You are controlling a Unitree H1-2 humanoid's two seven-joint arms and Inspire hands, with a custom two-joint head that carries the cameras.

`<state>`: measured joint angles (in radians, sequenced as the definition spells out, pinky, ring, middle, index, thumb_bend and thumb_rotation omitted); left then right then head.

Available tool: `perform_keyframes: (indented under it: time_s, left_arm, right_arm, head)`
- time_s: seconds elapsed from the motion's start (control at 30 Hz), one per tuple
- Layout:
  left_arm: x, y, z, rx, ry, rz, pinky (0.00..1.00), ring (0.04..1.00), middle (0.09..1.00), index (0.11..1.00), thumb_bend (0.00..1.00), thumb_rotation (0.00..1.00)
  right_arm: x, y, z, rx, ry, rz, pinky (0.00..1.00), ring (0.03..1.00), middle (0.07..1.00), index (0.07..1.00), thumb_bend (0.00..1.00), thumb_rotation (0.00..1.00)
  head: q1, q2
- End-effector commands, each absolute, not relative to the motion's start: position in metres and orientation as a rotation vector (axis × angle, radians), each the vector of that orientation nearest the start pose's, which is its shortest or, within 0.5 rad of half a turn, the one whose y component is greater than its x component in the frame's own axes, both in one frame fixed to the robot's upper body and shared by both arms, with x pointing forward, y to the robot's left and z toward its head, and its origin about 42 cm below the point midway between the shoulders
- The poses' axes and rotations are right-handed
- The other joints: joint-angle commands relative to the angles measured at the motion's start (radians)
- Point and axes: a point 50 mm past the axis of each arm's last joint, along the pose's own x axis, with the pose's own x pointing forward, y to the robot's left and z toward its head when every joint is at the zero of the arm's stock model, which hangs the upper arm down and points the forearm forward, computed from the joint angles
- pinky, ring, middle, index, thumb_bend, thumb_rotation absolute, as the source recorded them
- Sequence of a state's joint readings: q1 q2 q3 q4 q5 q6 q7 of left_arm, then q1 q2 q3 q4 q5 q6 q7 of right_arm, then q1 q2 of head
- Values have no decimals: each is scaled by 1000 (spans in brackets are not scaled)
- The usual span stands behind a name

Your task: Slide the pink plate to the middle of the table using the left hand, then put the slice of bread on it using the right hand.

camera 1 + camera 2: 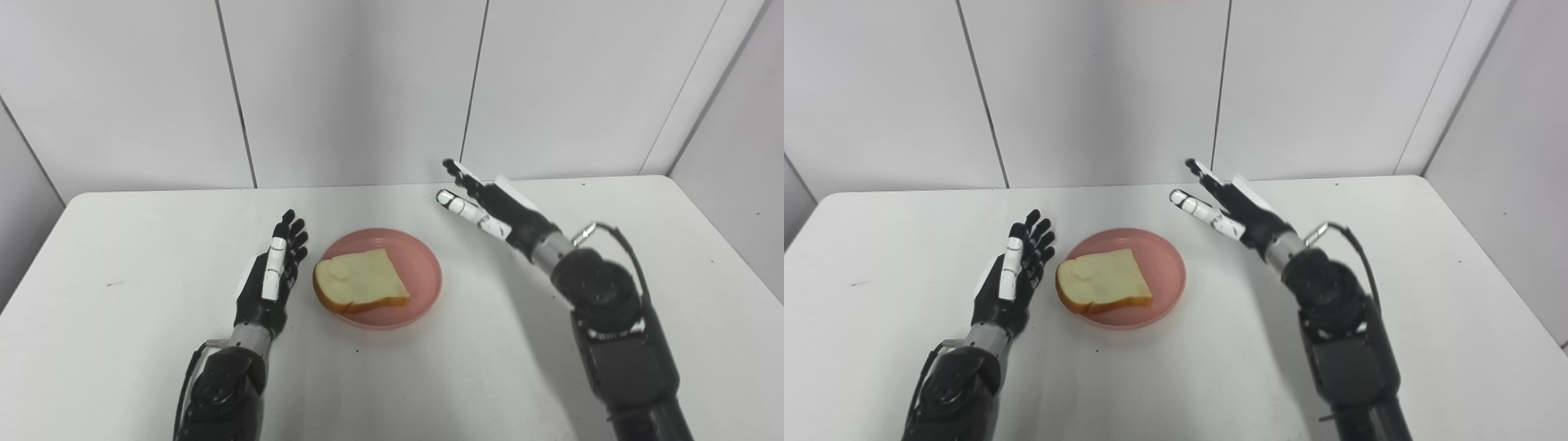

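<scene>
nearest, the left hand (pixel 269 282) rests at the pink plate's (pixel 422 260) nine o'clock, fingers straight and apart, holding nothing. the slice of bread (pixel 360 283) lies on that plate, mid-table (pixel 122 257). farther, at two o'clock, the right hand (pixel 490 205) hovers with fingers spread, empty.

- The scene is being viewed from two head cameras set side by side, both being aimed forward and downward at the white table (pixel 122 343).
- The table is being seen from above its near edge, close enough for both arms to be entering from the bottom edge.
- The same ground is being covered by both views: the table, the grey wall panels (pixel 1102 86) and the room corner at right.
- In the right eye view, everything is being shown shifted leftward.
</scene>
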<state>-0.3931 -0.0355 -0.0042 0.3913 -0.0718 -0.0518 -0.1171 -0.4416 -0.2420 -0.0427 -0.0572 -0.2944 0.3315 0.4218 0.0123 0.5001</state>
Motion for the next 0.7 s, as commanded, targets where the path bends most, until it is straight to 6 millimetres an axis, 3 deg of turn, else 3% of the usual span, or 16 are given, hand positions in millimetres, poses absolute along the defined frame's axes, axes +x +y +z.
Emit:
perform_keyframes:
  time_s: [0.0, 0.13, 0.4, 0.53, 0.67]
  left_arm:
    - [390, 163, 102, -40, 17, -185, 994, 1000, 1000, 1000, 801, 1000]
    - [382, 165, 100, -20, -2, -190, 1000, 1000, 1000, 1000, 782, 1000]
    - [368, 164, 87, -78, 17, -261, 1000, 1000, 1000, 1000, 835, 1000]
    - [359, 162, 84, -123, 32, -313, 1000, 1000, 1000, 1000, 809, 1000]
    - [348, 164, 86, 7, 24, -297, 1000, 1000, 1000, 1000, 744, 1000]
  right_arm:
    - [402, -250, 255, -426, -202, 211, 1000, 1000, 1000, 1000, 859, 1000]
    - [392, -246, 229, -248, -213, 135, 1000, 1000, 1000, 1000, 945, 1000]
    - [370, -236, 177, -39, -177, 119, 1000, 1000, 1000, 1000, 782, 1000]
    - [352, -225, 156, 46, -134, 94, 1000, 1000, 1000, 1000, 621, 1000]
    - [339, -217, 142, 84, -114, 70, 1000, 1000, 1000, 1000, 489, 1000]
  head:
    - [3, -6]
    - [6, -14]
    - [21, -35]
    - [37, -55]
    - [61, -73]
